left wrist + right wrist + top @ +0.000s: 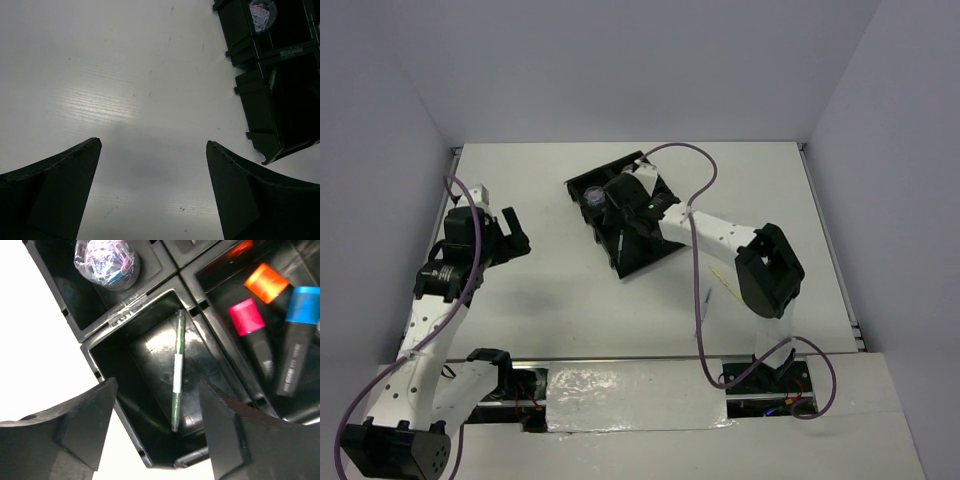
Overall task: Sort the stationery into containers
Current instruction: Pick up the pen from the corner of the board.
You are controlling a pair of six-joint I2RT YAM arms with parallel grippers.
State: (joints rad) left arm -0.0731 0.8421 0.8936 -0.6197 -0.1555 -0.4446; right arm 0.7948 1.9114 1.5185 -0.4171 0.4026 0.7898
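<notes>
The black four-compartment tray (pixel 582 185) lies tilted at the table's middle. My right gripper (pixel 159 384) hangs open just above one of its compartments, nothing between the fingers. Below it a thin green pen (pixel 177 370) lies on the compartment floor. The neighbouring compartment holds short black markers with an orange cap (pixel 265 282), a pink cap (pixel 246 316) and a blue cap (pixel 304 305). My left gripper (pixel 153 142) is open over bare table, left of the tray (pixel 280 100). In the top view it (pixel 517 232) sits well apart from the tray.
A clear-wrapped bundle of coloured paper clips (pixel 105 262) fills another tray compartment. A thin yellowish pen (pixel 725 283) lies on the table right of the tray, under the right arm. A purple cable (pixel 703 300) loops over the table there.
</notes>
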